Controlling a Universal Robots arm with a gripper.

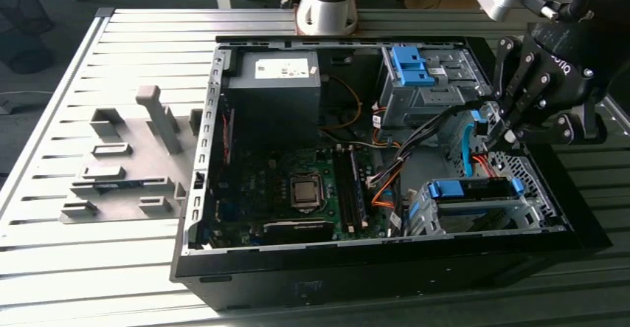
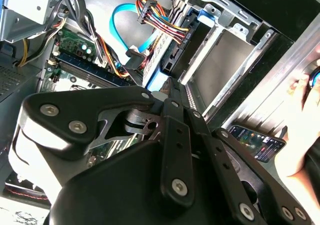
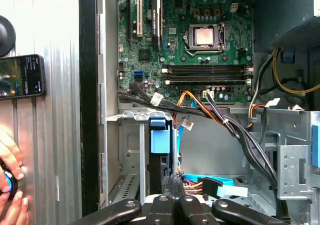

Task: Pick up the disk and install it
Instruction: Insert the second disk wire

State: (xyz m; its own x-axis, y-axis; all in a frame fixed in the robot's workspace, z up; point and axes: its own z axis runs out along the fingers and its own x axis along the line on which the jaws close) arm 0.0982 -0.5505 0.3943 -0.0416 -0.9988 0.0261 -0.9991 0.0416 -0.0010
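Me: I am the gripper on the arm, hanging over the open case at the exterior view's right.
My fingers: drawn together at the tips; I see nothing between them.
Disk: it stands on edge in the drive cage, in the corner of the case nearest the camera on the exterior view's right. Its blue frame runs along the top of the cage.
Disk and me: in the first wrist view my tips overlap the near end of the disk. I cannot tell whether we touch.
Cables: a bundle of black and orange cables crosses from the motherboard past the cage. A light blue cable loops just beside it.
Rest of the case: a grey power supply sits in the far corner. A second cage holding a blue bracket stands at the far side.
Table: a slatted metal table bears the case. A grey fixture lies on it, right beside the case at the exterior view's left.
Outside the case: a phone with a lit screen lies on the table. A person's hand rests near it.
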